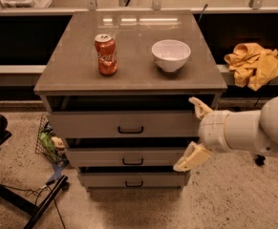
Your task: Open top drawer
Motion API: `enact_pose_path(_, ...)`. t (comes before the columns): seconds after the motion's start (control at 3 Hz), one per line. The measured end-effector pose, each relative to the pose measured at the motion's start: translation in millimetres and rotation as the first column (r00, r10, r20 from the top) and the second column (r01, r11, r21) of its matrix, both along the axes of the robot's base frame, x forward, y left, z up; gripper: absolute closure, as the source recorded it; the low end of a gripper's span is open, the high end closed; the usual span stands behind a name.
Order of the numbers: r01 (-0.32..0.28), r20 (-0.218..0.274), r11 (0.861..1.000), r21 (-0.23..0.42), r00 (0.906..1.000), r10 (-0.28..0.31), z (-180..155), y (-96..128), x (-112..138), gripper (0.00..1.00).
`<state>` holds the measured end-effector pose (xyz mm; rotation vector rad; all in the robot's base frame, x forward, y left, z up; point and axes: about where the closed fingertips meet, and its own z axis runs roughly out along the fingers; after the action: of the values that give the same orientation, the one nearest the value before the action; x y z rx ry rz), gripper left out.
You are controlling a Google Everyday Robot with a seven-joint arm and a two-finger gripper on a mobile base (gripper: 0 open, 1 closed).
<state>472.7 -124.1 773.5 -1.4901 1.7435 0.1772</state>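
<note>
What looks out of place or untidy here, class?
Nothing is spilled: the can and bowl stand upright. A yellow cloth lies crumpled on the ledge at right. The hand, open, is beside the top drawer's right end.

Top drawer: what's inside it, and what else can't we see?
Camera view:
- Top drawer inside: hidden in shadow under the cabinet top.
- Its right end: partly behind the open end effector beside it.
- Robot arm: cut off by right edge.
- Floor basket contents: blurred.
</note>
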Motion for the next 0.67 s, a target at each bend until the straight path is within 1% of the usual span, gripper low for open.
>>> enact_pose_path(0.33,0.003,-0.010,0.999,0.045,1.0000,-0.002,-53.9,23.9,29.5,0.00)
enact_pose_path(0.67,0.003,-0.010,0.999,0.045,1.0000,-0.002,-53.9,23.9,29.5,0.00)
